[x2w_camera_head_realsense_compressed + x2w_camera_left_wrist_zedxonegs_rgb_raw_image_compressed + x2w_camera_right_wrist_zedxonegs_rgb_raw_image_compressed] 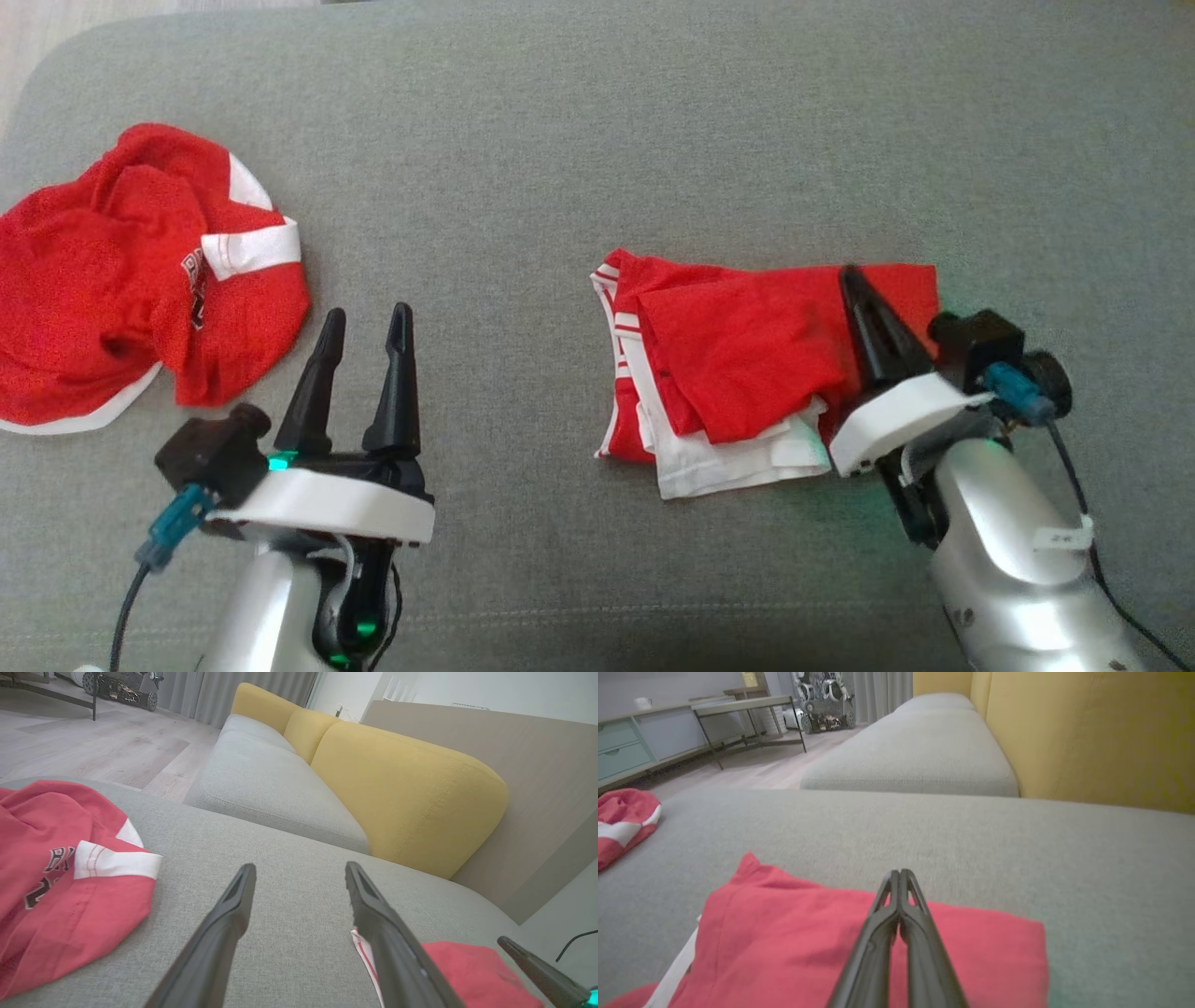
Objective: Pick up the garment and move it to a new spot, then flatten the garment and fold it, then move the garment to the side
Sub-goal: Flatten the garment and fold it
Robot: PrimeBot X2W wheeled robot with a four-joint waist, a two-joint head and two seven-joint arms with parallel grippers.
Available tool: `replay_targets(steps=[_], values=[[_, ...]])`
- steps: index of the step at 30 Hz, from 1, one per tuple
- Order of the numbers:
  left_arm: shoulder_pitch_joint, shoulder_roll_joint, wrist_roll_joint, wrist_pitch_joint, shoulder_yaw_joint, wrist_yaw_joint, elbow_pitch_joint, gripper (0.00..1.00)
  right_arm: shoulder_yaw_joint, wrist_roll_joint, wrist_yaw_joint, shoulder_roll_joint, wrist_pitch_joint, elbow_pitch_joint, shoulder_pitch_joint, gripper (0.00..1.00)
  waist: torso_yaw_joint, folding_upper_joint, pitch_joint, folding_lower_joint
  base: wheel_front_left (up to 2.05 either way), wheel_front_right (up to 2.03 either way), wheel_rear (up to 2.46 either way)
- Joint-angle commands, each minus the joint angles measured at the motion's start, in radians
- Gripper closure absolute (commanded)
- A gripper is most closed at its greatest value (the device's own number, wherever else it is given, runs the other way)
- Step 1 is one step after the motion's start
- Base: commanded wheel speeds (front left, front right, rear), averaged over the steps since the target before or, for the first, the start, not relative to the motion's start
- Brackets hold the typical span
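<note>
Crumpled red shirt far L of folded garment.

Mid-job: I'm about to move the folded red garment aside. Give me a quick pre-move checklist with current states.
1. Fold finished: not yet. The folded garment is a compact stack of red and white layers, though its edges are uneven.
2. Right gripper shut: ok. Its fingers are pressed together over the stack's right part.
3. Fabric actually pinched: cannot tell. No cloth shows between the tips.
4. Left gripper out of the way: ok. It is open over the grey cushion, apart from both garments.
5. Room to the side: ok. Bare cushion shows beyond and to the right of the stack, and the crumpled garment lies far to the left.
</note>
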Motion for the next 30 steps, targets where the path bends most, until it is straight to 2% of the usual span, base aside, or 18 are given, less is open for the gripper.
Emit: replay_targets(steps=[1,7,12,17,25,30], values=[[-0.036,0.006,0.002,-0.005,0.031,0.004,-0.03,0.0,0.028,0.0,0.007,0.02,-0.011,-0.043,-0.005,1.0,-0.001,0.0,0.0,0.0,0.0,0.0,0.0],[-0.042,0.006,-0.003,-0.005,0.019,0.003,-0.031,0.0,0.18,0.024,0.007,0.023,0.034,0.001,0.012,1.0,0.005,0.0,0.006,0.0,0.0,0.0,0.0],[-0.05,0.006,-0.008,-0.005,0.014,0.003,-0.03,0.0,0.283,0.103,0.007,0.023,0.074,0.075,-0.002,1.0,0.017,0.0,0.011,0.0,0.0,0.0,0.0],[-0.051,0.006,-0.009,-0.005,0.015,0.001,-0.027,0.0,0.342,0.185,0.007,0.023,0.084,0.14,-0.026,1.0,0.029,0.0,0.01,0.0,0.0,0.0,0.0],[-0.049,0.006,-0.005,-0.005,0.027,0.003,-0.026,0.0,0.429,0.282,0.007,0.023,0.027,0.104,-0.068,1.0,0.022,0.0,0.002,0.0,0.0,0.0,0.0],[-0.045,0.006,-0.005,-0.005,0.025,0.003,-0.026,0.0,0.477,0.304,0.007,0.023,0.054,0.152,-0.067,1.0,0.016,0.0,-0.003,0.0,0.0,0.0,0.0]])
